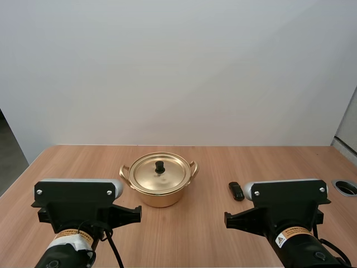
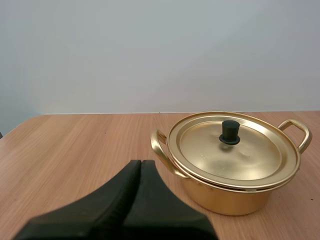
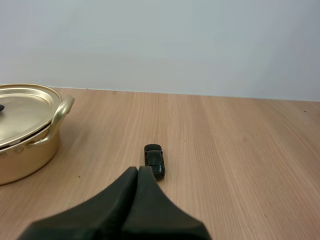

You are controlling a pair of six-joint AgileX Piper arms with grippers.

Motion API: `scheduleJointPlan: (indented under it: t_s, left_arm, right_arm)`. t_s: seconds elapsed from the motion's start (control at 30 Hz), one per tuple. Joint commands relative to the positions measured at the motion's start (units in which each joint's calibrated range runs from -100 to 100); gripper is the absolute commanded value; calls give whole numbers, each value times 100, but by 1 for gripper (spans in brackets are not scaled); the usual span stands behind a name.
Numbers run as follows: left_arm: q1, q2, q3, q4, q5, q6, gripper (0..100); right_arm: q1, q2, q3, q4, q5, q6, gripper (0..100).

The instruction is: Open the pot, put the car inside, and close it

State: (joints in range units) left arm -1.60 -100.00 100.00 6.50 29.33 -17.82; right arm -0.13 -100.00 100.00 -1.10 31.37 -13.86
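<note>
Bench (image 1: 184, 243): plain wood, carries everything.

Pot (image 1: 160, 196): gold-coloured metal, upright at approx mid-bench, a bit ahead of both end effectors. Prob. set there so either side can reach it.

Lid (image 1: 170, 178): sits flat on the pot's rim, closed. So step 1 (opening) is not yet done, and judging by the layout no part of the task is finished.

Left end effector (image 2: 140, 166): fingers pressed together as one dark wedge, nothing in them. It hangs above the bench, short of the pot's near side, aimed past the pot's left side. It is on the lid's side, so my guess is it's meant for the lid lift.

Right end effector (image 3: 138, 171): likewise closed tight and empty, tips just short of the car and lined up w/ it. That makes sense for the pick, since the car lies on that side.

Car (image 3: 154, 161): small dark toy, flat on the bench, right of the pot and apart from it, touching nothing. Its length runs roughly away from the right end effector, so a pinch across the narrow sides looks the easiest grip.

Knob (image 2: 230, 132): black, upright at lid centre, the only graspable bit up there. The fingers would have to spread first, then drop over it. Risk: the knob is small and the lid smooth metal, so an off-centre pinch could tilt it or slip. The lid also needs a parking spot clear of the car.
</note>
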Motion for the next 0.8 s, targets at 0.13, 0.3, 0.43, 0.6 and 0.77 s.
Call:
scheduleJointPlan:
  t_s: [0.13, 0.3, 0.43, 0.6, 0.77]
  left_arm:
    - [1, 0, 0, -2, -3, -2, 0]
    - [1, 0, 0, -2, -3, -2, 0]
    - [1, 0, 0, -2, -3, -2, 0]
    - [1, 0, 0, -2, -3, -2, 0]
    - [1, 0, 0, 148, -340, 225, 0]
  right_arm:
    - [-5, 0, 0, -2, 3, 4, 0]
    - [-5, 0, 0, -2, 3, 4, 0]
    - [-5, 0, 0, -2, 3, 4, 0]
    - [-5, 0, 0, 750, -139, 45, 0]
    - [-5, 0, 0, 1052, -256, 45, 0]
